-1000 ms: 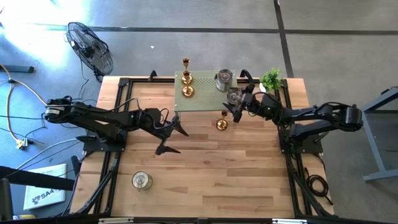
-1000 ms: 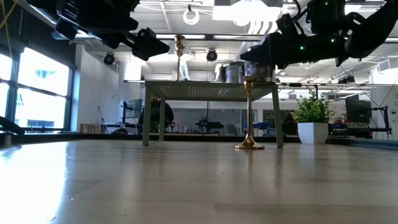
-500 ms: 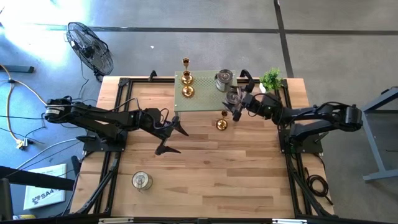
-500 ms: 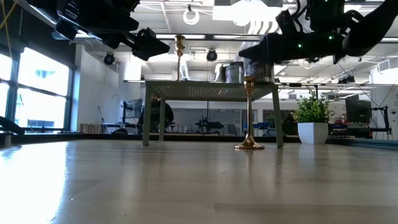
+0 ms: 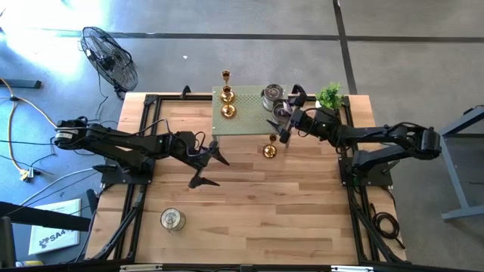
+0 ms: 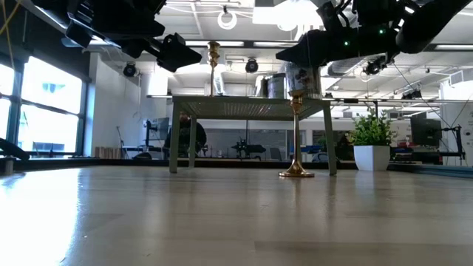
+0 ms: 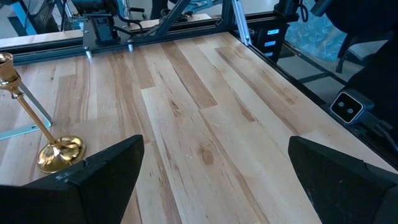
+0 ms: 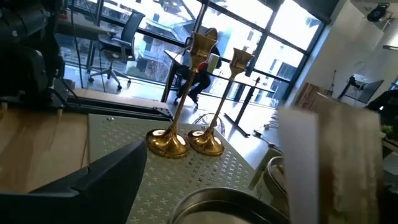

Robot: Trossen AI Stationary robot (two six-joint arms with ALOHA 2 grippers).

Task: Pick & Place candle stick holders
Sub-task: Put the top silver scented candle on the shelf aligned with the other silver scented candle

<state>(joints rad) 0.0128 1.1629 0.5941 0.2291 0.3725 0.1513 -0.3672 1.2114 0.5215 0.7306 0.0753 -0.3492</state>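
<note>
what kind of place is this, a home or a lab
Most likely a robotics lab or open workshop, not a home. Two arms sit on a framed wooden table on bare concrete, a floor fan stands beside it, and the low view shows exposed ceiling ducts, big windows and desks with a seated person.

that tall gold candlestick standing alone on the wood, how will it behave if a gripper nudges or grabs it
The gold candlestick is tall and thin on a small round base, so a nudge near the top would probably tip it. Its shiny stem looks slippery, so a grip may slide. It looks rigid, likely metal, so it should not bend.
</note>
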